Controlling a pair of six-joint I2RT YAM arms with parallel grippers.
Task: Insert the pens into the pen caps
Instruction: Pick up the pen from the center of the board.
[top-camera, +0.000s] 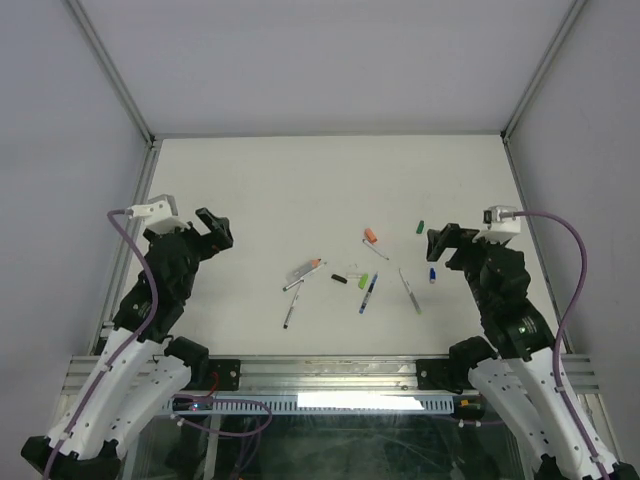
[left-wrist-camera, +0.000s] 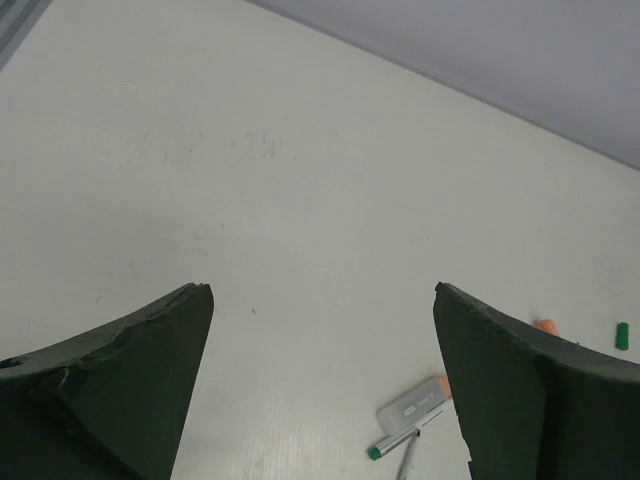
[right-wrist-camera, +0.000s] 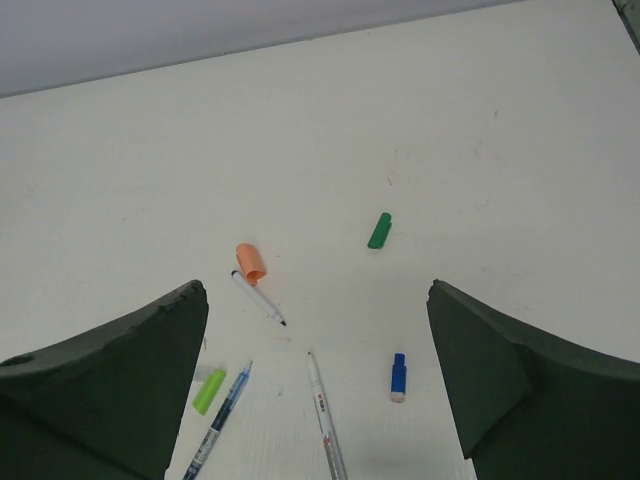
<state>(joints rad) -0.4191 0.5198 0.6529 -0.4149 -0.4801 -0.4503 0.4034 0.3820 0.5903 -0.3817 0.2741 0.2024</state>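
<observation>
While the left gripper (top-camera: 216, 228) and right gripper (top-camera: 440, 245) both gape empty, the right sits nearer: the blue cap (right-wrist-camera: 398, 377) lies just ahead of it, the white pen (right-wrist-camera: 325, 420) alongside, apparently running lengthwise toward it.

Uncapped pens (top-camera: 368, 294) scattered, lying flat; loose caps (top-camera: 372, 237) among them: orange, green, blue, black.

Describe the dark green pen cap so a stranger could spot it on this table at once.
On the white table, find the scattered pens right of centre. The dark green cap lies at their far right corner, close to the right gripper. It is short, dark and alone, unlike the paler light green cap among the pens.
</observation>
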